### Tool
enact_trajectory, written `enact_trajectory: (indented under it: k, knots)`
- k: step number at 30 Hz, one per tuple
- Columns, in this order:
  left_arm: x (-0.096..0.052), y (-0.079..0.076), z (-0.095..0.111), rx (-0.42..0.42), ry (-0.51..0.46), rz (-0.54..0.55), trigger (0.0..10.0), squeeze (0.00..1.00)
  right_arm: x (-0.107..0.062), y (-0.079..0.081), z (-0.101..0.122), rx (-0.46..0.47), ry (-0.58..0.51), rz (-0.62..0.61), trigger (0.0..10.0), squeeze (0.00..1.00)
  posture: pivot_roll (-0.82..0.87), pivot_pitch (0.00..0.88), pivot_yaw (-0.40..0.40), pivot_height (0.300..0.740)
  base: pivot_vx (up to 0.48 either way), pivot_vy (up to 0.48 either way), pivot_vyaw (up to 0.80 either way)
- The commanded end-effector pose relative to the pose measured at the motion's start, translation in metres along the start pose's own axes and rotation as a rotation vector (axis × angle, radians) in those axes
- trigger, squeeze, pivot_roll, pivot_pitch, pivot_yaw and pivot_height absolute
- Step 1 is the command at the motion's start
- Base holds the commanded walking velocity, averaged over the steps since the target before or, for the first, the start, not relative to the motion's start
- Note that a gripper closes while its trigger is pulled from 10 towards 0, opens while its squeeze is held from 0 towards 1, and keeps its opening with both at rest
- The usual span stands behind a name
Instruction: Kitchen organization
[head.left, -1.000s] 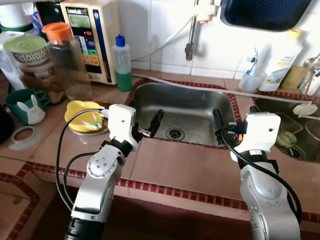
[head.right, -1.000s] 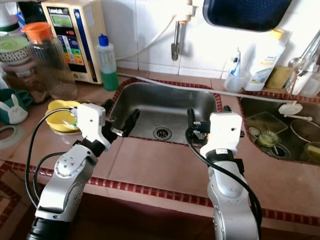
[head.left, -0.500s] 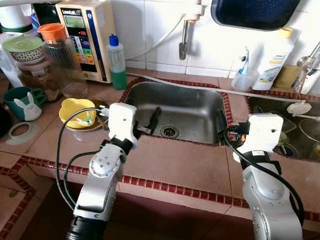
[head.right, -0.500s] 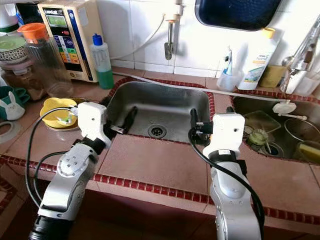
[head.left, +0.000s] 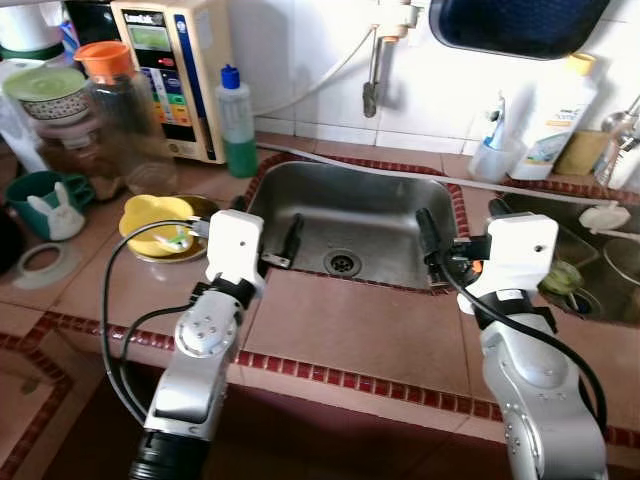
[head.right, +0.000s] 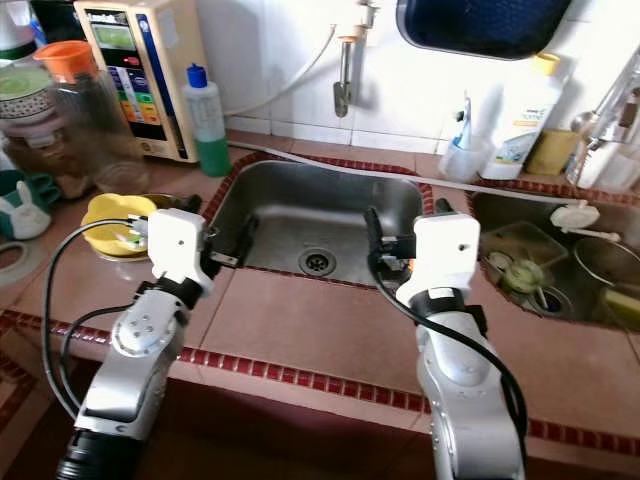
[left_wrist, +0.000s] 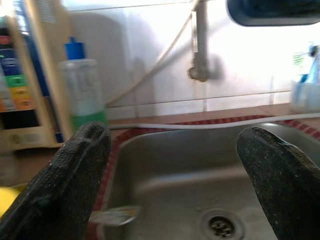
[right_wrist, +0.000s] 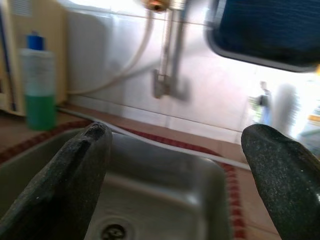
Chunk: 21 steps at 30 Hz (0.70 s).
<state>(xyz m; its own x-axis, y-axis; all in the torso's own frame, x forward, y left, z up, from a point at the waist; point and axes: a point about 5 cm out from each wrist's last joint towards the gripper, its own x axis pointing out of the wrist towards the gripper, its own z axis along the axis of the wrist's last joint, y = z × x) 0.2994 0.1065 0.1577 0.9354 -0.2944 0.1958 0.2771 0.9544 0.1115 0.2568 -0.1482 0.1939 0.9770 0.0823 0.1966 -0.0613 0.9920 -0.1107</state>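
Observation:
A steel sink (head.left: 380, 200) is set into the red-tiled counter straight ahead, its drain (head.left: 342, 262) bare. My left gripper (head.left: 266, 228) hovers over the sink's front left corner, open and holding nothing. Over the front right corner, my right gripper (head.left: 460, 222) is also open and holds nothing. In the left wrist view the fingers (left_wrist: 75, 175) frame the basin and the tap (left_wrist: 200, 45). The right wrist view looks past its fingers (right_wrist: 75, 175) at the same basin. A yellow dish (head.left: 160, 218) lies on the counter left of the left gripper.
A green soap bottle (head.left: 238, 125), a water purifier (head.left: 175, 75), an orange-lidded jar (head.left: 125, 115) and a green rabbit mug (head.left: 45, 200) crowd the back left. A second sink (head.left: 600, 290) with dishes is at right; a white bottle (head.left: 555, 115) and toothbrush cup (head.left: 495, 155) stand behind.
The head view has shifted a little. Both grippers stay open over the sink's front rim; the left one has drawn slightly toward the left corner.

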Motion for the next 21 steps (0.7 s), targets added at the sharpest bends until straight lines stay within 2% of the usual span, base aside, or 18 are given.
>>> enact_trajectory:
  k: [1, 5, 11, 21]
  knots:
    - [0.0019, 0.0004, 0.0011, 0.009, -0.01, -0.003, 10.0, 0.0, 0.0001, -0.0011, 0.0, 0.001, 0.002, 0.0, 10.0, 0.0, 0.04, 0.0, -0.011, 0.74, 0.0, 0.0, 0.0]
    - [0.0023, -0.0016, 0.0037, 0.019, -0.026, -0.012, 10.0, 0.0, -0.0012, -0.0018, -0.0012, -0.005, 0.009, -0.003, 10.0, 0.0, 0.04, 0.0, -0.013, 0.74, 0.0, 0.0, 0.13]
    - [0.0029, -0.0026, 0.0044, 0.022, -0.032, -0.013, 10.0, 0.0, -0.0004, -0.0015, -0.0006, -0.012, 0.006, 0.002, 10.0, 0.0, 0.04, 0.0, -0.015, 0.74, 0.0, 0.0, 0.79]
    - [0.0046, -0.0049, 0.0015, 0.043, -0.026, -0.033, 10.0, 0.0, -0.0012, -0.0044, -0.0009, -0.006, 0.008, -0.02, 10.0, 0.0, 0.03, 0.0, -0.01, 0.74, 0.0, 0.0, 0.0]
